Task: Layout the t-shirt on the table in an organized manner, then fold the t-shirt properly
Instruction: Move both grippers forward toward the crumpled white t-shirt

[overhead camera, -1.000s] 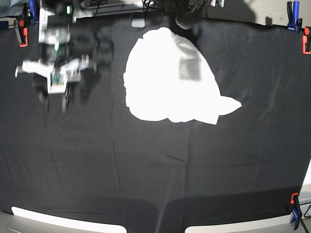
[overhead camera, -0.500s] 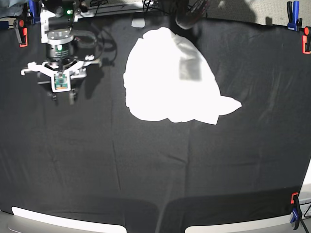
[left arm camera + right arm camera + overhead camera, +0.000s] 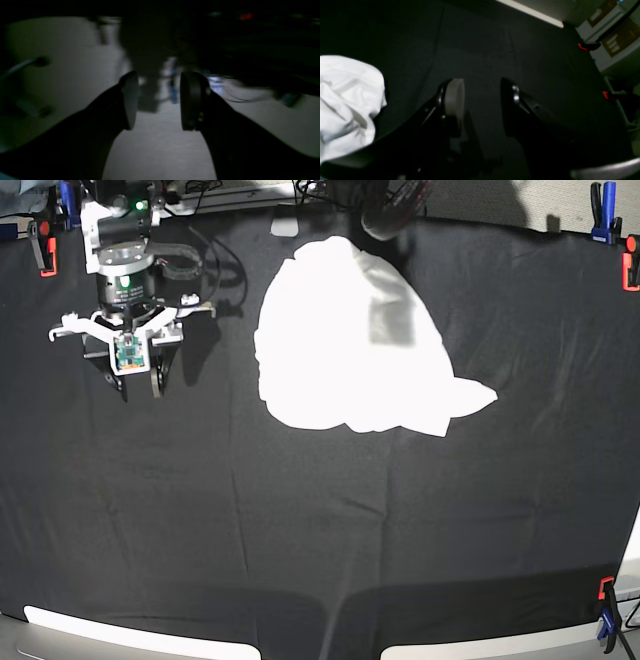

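The white t-shirt (image 3: 345,340) lies crumpled in a rounded heap on the far middle of the black table (image 3: 300,520), plain side up, with one point sticking out to the right. In the base view my right gripper (image 3: 138,385) hangs open left of the shirt, well apart from it. The right wrist view has the right gripper (image 3: 481,107) open over bare cloth, the t-shirt (image 3: 345,105) bunched at its left. My left gripper (image 3: 158,100) is open and empty, facing a pale surface off the table. The left arm (image 3: 388,215) is out of the base view.
Orange and blue clips hold the cloth at the far left (image 3: 45,255), far right (image 3: 603,210) and near right (image 3: 605,605) edges. A small pale object (image 3: 285,227) lies by the far edge. Cables run behind the right arm's base (image 3: 125,220).
My right arm was blurred in motion a second ago; it has now settled, shifted slightly right with its fingers lower in the base view. The t-shirt has not moved.
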`<action>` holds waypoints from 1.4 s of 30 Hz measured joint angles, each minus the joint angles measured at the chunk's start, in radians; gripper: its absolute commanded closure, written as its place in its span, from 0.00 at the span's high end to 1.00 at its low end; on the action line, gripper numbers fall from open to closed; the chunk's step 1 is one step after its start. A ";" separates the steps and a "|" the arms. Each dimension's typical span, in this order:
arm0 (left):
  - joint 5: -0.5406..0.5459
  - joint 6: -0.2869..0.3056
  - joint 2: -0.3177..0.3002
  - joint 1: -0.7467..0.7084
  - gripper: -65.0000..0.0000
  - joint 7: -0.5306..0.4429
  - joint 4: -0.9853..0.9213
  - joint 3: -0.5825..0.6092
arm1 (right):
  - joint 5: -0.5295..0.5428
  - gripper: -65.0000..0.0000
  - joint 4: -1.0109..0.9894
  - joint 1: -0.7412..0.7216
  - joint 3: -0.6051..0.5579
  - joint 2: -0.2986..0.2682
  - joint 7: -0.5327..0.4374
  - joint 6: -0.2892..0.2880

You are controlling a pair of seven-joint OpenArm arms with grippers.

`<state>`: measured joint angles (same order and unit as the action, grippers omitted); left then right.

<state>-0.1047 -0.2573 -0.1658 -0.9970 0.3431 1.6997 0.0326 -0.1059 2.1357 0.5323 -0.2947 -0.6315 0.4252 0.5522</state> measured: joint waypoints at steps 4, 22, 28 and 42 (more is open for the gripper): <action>-0.037 -0.030 -0.003 -0.021 0.39 0.101 0.163 -0.001 | -0.002 0.36 0.000 0.000 0.000 0.000 0.003 0.000; -0.048 -0.024 0.000 0.187 0.39 0.254 0.562 0.000 | -0.301 0.36 0.001 -0.002 0.001 0.116 0.172 0.134; 0.050 0.091 0.000 0.392 0.39 0.298 0.562 0.001 | -0.097 0.36 0.010 -0.052 0.001 0.105 0.145 0.102; 0.064 0.106 -0.001 0.486 0.39 0.400 0.562 0.001 | -0.102 0.36 0.099 -0.057 0.027 0.003 0.158 0.058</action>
<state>-0.0410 -0.1516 -0.1669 -0.5110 0.7433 2.2612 0.0338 -0.2081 2.2345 0.4755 -0.2680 -0.6285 0.5835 0.6098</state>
